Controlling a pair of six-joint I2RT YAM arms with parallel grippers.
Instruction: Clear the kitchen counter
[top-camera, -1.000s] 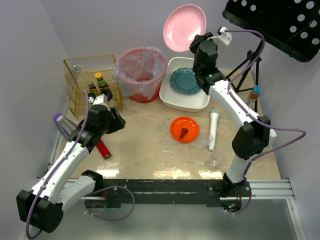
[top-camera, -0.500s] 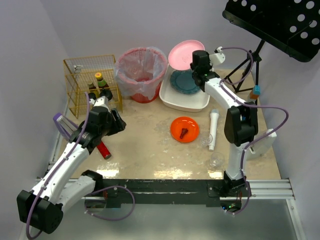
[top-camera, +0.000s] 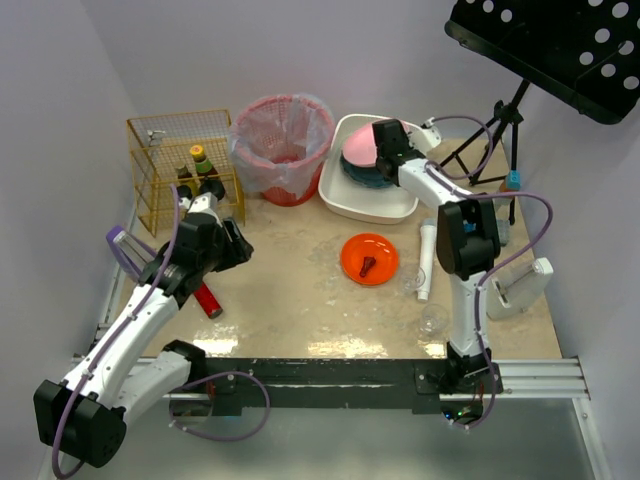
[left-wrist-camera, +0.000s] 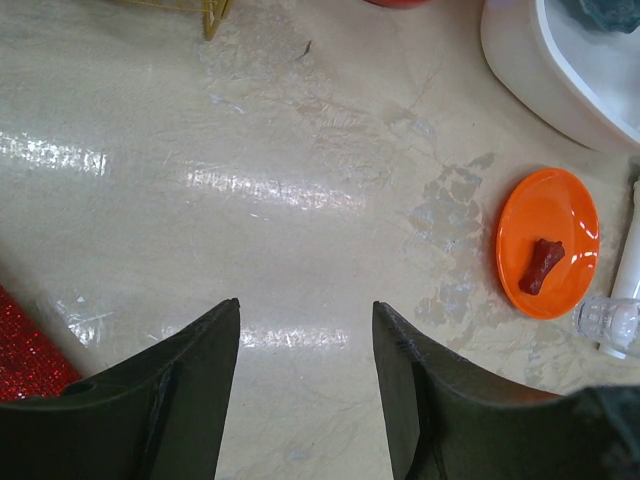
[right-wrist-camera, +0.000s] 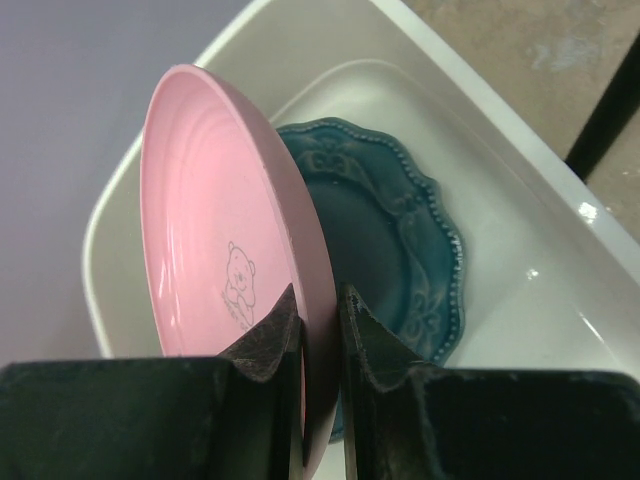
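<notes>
My right gripper (right-wrist-camera: 318, 300) is shut on the rim of a pink plate (right-wrist-camera: 215, 240), holding it on edge and tilted inside the white tub (right-wrist-camera: 500, 180), right over a teal plate (right-wrist-camera: 390, 230). From above, the pink plate (top-camera: 358, 148) and right gripper (top-camera: 383, 145) sit low in the tub (top-camera: 385, 210) at the back. My left gripper (left-wrist-camera: 305, 305) hangs open and empty over the left of the kitchen counter (left-wrist-camera: 250, 150). An orange plate (top-camera: 369, 258) holding a small red-brown piece (left-wrist-camera: 540, 265) lies mid-counter.
A white cylinder (top-camera: 427, 258) and two clear glasses (top-camera: 432, 318) lie right of the orange plate. A red bottle (top-camera: 208, 298) lies by the left arm. A gold wire basket (top-camera: 180, 165) with bottles and a red bin (top-camera: 283, 148) stand at the back. A black tripod (top-camera: 492, 135) stands at the right.
The right arm has swung the pink plate down from high above the tub into it, onto the teal plate. The left arm has not moved.
</notes>
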